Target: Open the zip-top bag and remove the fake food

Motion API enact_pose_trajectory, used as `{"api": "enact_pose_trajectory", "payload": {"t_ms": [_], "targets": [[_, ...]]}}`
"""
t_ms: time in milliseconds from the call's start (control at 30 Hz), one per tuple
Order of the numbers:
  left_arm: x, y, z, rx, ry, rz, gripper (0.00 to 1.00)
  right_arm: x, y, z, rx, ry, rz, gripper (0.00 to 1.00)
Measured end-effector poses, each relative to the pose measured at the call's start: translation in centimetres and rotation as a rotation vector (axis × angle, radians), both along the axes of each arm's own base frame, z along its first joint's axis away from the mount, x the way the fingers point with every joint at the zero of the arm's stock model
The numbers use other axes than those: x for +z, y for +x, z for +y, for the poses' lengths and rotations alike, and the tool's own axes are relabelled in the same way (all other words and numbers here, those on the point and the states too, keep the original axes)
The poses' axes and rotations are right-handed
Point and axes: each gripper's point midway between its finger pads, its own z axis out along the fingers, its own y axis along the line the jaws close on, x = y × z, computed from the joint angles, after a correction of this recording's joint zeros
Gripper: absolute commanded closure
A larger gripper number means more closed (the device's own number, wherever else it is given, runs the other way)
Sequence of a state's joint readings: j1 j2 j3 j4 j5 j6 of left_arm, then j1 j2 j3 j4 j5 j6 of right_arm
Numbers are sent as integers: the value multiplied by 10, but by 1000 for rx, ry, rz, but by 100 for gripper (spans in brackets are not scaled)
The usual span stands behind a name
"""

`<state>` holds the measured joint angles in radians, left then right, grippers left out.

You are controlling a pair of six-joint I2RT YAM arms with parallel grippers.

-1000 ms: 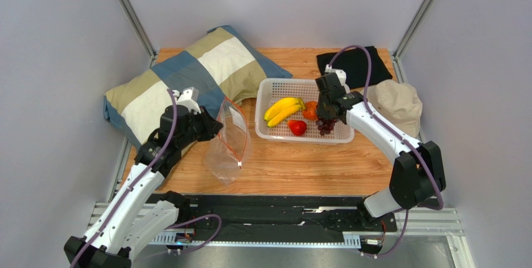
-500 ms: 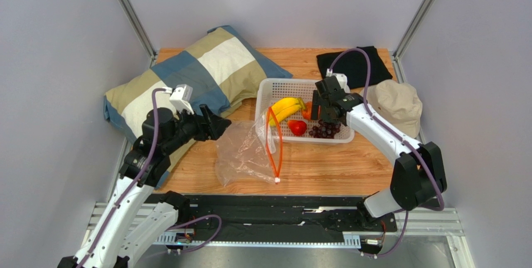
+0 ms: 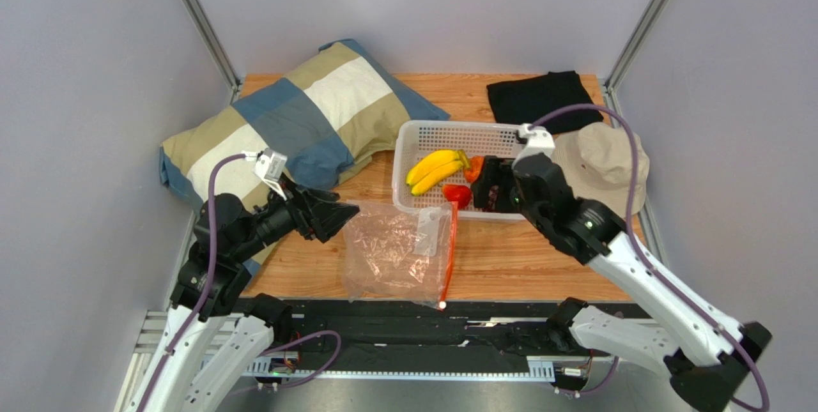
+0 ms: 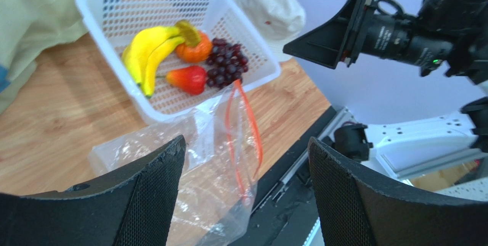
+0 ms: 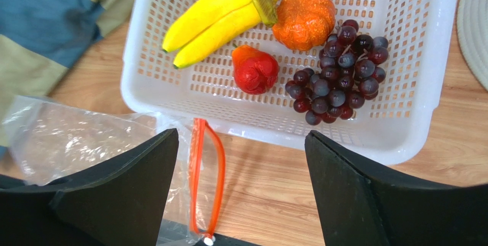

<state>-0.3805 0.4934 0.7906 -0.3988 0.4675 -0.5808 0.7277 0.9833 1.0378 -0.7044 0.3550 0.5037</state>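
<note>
The zip-top bag lies flat and empty on the table in front of the basket. Its orange zipper gapes in a narrow loop. The fake food rests in the white basket: bananas, an orange fruit, a red fruit and purple grapes. My left gripper hovers open just left of the bag, holding nothing. My right gripper hangs open above the basket's near rim and hides the grapes from the top view. In the wrist views, the left gripper and right gripper both show wide empty gaps.
A blue, white and tan pillow fills the back left. A black cloth and a beige hat lie behind and right of the basket. The bag's near corner overlaps the black rail at the table's front edge.
Both grippers have opened. The left let go of the upright bag, which fell flat. The right released the grapes into the basket. Both arms have risen.
</note>
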Motion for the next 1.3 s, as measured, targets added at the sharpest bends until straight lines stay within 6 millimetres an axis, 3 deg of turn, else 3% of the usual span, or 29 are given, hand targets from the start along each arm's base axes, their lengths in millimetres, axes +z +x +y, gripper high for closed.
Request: {"api": "enact_pose_trajectory", "payload": {"t_ms": [100,200,267,367,433,500,600,667,767,833,933,1300], "targets": [[24,-16,-3,-56,-60,-92,16,12,-20,-12,-8,121,-73,12],[57,-40,-1,-107,-139,-251,15,23,-43,-29,-11,259,-175,0],[79,-69,5,-146,-215,-408,13,35,-59,-42,-7,363,-268,0],[95,-111,15,-198,-338,-626,11,52,-86,-61,15,534,-425,0],[95,-122,15,-240,-393,-702,11,59,-96,-65,33,619,-487,0],[81,-112,10,-261,-450,-677,11,53,-94,-55,55,639,-464,0],[39,-97,2,-310,-554,-571,11,17,-90,-37,91,636,-370,0],[23,-94,3,-325,-645,-515,11,-5,-88,-25,115,641,-321,0],[35,-114,11,-385,-743,-539,11,-22,-87,-8,171,679,-290,0],[51,-135,21,-433,-809,-598,11,-26,-88,5,218,731,-290,0],[60,-153,28,-487,-857,-623,11,-30,-87,17,263,817,-306,0],[63,-164,32,-542,-898,-593,11,-26,-74,10,174,882,-344,0]]}}
